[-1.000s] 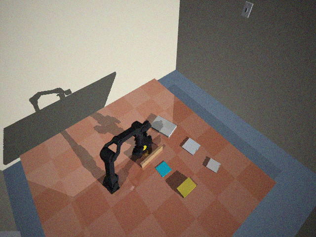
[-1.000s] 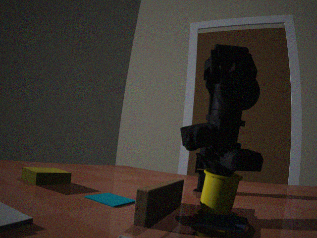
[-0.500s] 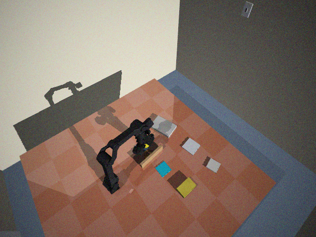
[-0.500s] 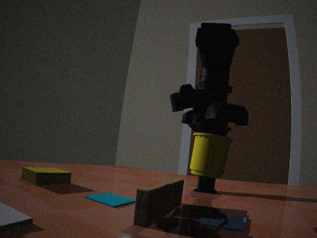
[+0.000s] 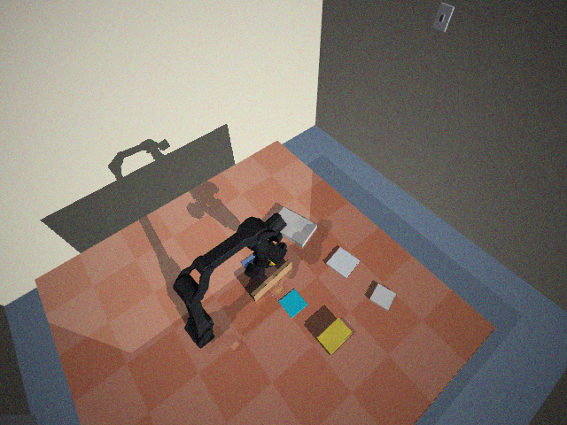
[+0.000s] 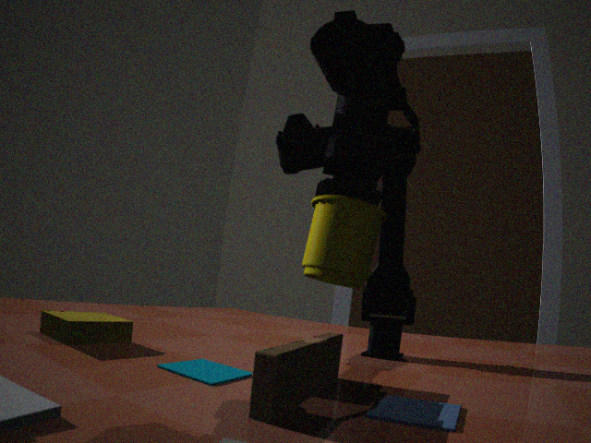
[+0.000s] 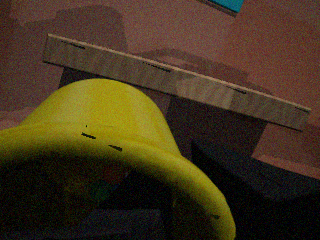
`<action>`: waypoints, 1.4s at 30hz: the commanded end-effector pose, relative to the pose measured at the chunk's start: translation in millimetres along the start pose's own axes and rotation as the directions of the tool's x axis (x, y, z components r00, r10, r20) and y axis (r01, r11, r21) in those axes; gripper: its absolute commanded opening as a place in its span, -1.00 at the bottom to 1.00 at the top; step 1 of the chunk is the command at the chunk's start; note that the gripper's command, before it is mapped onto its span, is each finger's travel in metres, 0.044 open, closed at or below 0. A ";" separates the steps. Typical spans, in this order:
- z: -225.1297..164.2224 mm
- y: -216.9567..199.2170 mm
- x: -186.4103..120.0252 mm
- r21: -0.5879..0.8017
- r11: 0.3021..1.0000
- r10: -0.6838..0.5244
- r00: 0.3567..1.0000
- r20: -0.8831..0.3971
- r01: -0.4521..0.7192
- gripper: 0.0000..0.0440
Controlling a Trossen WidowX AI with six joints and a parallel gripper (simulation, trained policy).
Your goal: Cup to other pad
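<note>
The yellow cup [image 5: 272,263] [image 6: 343,238] [image 7: 100,105] hangs in the air, slightly tilted, above the table. My gripper [image 6: 350,191] [image 7: 175,187] is shut on the cup's wall near its rim, one finger inside. Dim coloured marbles [image 7: 112,173] show inside the cup in the wrist view; their number is unclear. The blue pad [image 5: 247,261] [image 6: 405,411] lies bare on the table behind the wooden barrier. The cyan pad [image 5: 292,303] [image 6: 205,372] [image 7: 225,4] lies bare on the barrier's other side.
The upright wooden barrier [image 5: 273,281] [image 6: 295,377] [image 7: 175,85] stands between the pads. A yellow block [image 5: 334,336] [image 6: 86,329] lies beyond the cyan pad. A large white block [image 5: 299,227] and two smaller white blocks [image 5: 342,261] [image 5: 382,296] lie farther off.
</note>
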State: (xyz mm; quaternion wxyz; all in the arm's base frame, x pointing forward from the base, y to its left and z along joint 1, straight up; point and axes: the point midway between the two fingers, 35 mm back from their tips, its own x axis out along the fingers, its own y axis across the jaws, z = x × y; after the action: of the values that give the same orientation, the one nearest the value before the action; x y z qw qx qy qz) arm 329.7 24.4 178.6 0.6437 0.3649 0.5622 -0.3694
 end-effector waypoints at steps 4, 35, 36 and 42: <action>32.5 -1.9 -7.9 0.061 0.997 0.045 0.998 0.047 -0.048 -1.00; 121.5 -41.1 39.6 0.255 0.964 0.047 0.991 0.129 -0.079 -1.00; 122.1 -42.3 42.4 0.258 0.963 0.045 0.991 0.129 -0.077 -0.99; 123.0 -50.0 59.1 0.277 0.958 0.036 0.991 0.126 -0.070 -0.98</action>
State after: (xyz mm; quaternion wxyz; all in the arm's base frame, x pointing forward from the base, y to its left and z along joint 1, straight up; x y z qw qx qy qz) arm 350.2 -107.5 138.6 0.6294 0.4458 0.4553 -0.4448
